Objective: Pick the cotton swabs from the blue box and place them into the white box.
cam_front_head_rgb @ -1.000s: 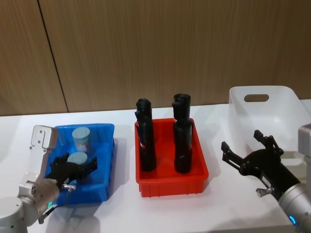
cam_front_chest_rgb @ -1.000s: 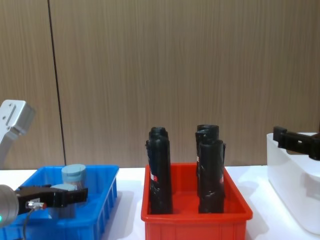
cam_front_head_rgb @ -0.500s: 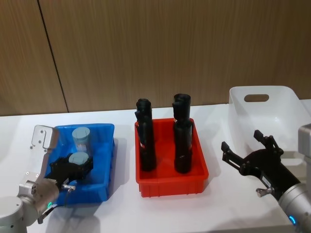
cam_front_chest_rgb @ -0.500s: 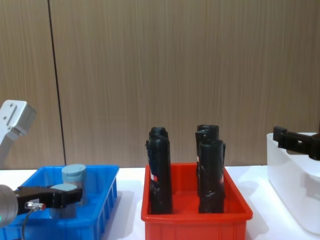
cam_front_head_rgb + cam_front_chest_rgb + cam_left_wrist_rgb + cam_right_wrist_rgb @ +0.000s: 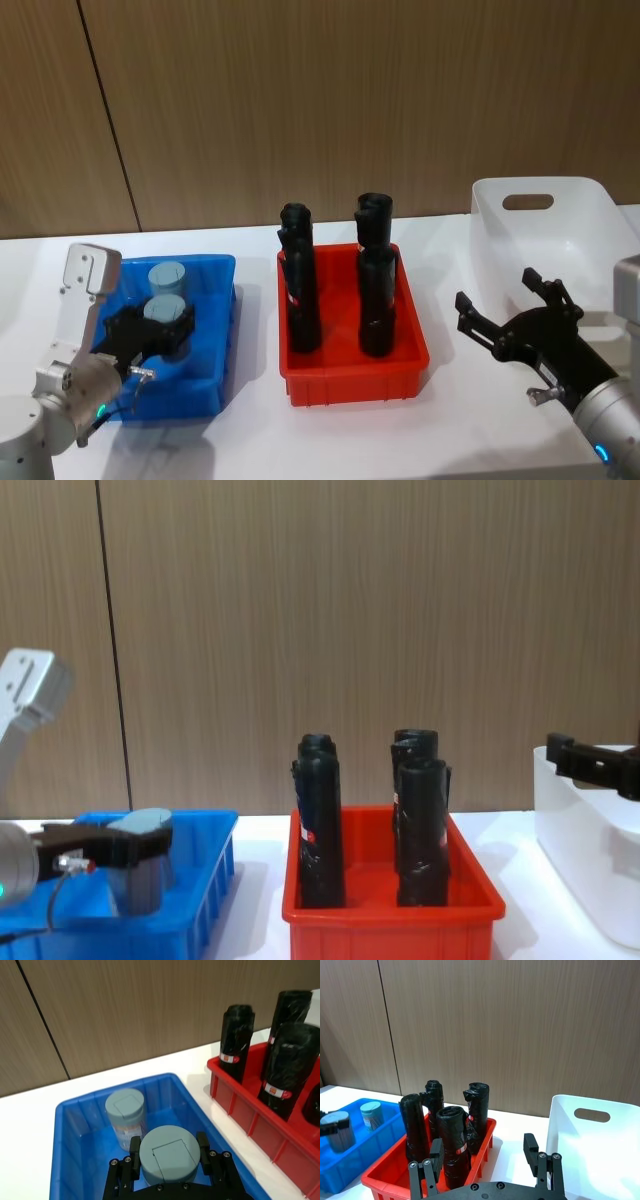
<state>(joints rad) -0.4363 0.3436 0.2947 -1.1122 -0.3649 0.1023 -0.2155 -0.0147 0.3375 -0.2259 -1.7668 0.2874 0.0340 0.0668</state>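
Now gripping a swab jar

Left gripper (image 5: 168, 1160) is clenched on a jar of cotton swabs (image 5: 167, 1146) inside the blue box (image 5: 225, 290); a second jar (image 5: 125, 1115) stands just beyond it. Far right, past the red bin (image 5: 410, 350), the right gripper (image 5: 497, 290) hangs spread by the white box (image 5: 590, 215). Next, probably: lift clear.

The head view looks forward and down on the shallow bright blue ribbed plastic bin (image 5: 222, 335), the red plastic bin (image 5: 350, 386) and the milky-white plastic bin (image 5: 592, 215). The chest view, lower, meets them side-on. The left wrist view sits close above the blue bin; the right wrist view, farther back, spans all three.
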